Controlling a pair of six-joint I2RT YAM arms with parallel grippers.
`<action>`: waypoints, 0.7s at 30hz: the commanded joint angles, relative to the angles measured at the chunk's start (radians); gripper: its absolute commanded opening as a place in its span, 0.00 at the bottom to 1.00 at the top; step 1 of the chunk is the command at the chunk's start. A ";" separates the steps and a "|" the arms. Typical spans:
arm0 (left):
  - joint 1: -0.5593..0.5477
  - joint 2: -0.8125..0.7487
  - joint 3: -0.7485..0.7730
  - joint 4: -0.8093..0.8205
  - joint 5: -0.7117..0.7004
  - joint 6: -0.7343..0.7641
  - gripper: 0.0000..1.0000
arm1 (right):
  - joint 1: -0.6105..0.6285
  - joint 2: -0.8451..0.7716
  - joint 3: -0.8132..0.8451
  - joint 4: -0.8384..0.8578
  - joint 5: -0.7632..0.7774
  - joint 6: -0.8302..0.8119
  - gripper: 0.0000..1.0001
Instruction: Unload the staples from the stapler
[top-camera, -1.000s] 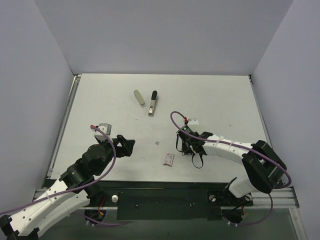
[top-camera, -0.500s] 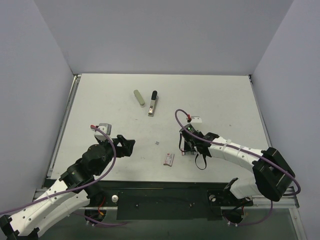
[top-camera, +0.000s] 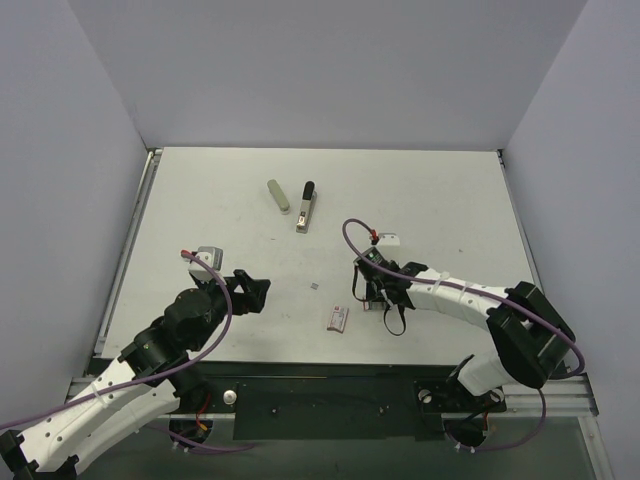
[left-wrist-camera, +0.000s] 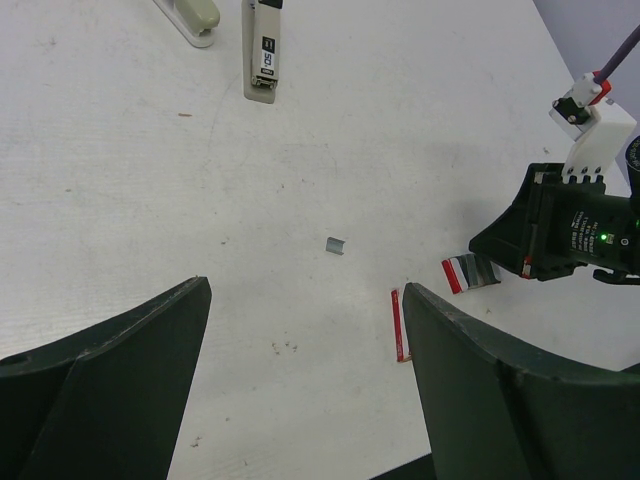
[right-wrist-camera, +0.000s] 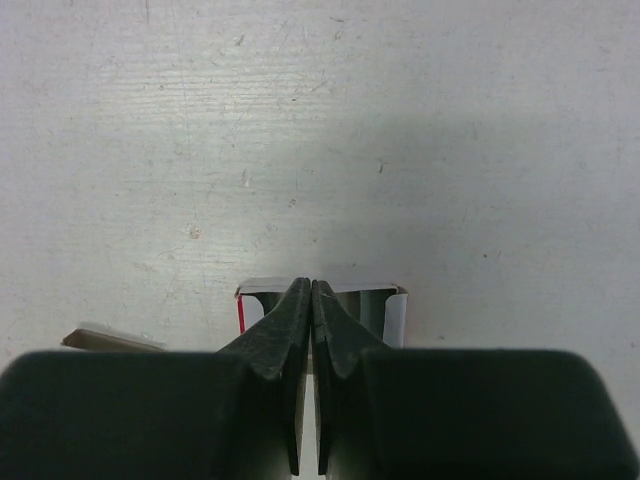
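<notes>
scuffed white tabletop (top-camera: 430, 200) bears slim metal stapler (top-camera: 306, 208); left gripper (left-wrist-camera: 305, 292) wide, right gripper (right-wrist-camera: 308, 292) pinched together.

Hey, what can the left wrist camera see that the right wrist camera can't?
Only the left wrist view shows the stapler, the olive-grey bar, a loose staple piece and the open left gripper. Both wrist views show the right gripper with its fingertips pressed together. Both show the small red-and-white box at the right gripper's tips, and the white table.
</notes>
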 joint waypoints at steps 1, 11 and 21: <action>-0.003 -0.010 0.011 0.040 -0.009 0.018 0.88 | -0.009 0.008 0.021 0.016 0.048 -0.001 0.00; -0.003 -0.008 0.011 0.041 -0.009 0.019 0.88 | -0.009 0.033 0.020 0.047 0.048 -0.002 0.00; -0.003 -0.013 0.011 0.036 -0.012 0.019 0.88 | -0.009 0.047 0.014 0.047 0.008 -0.006 0.00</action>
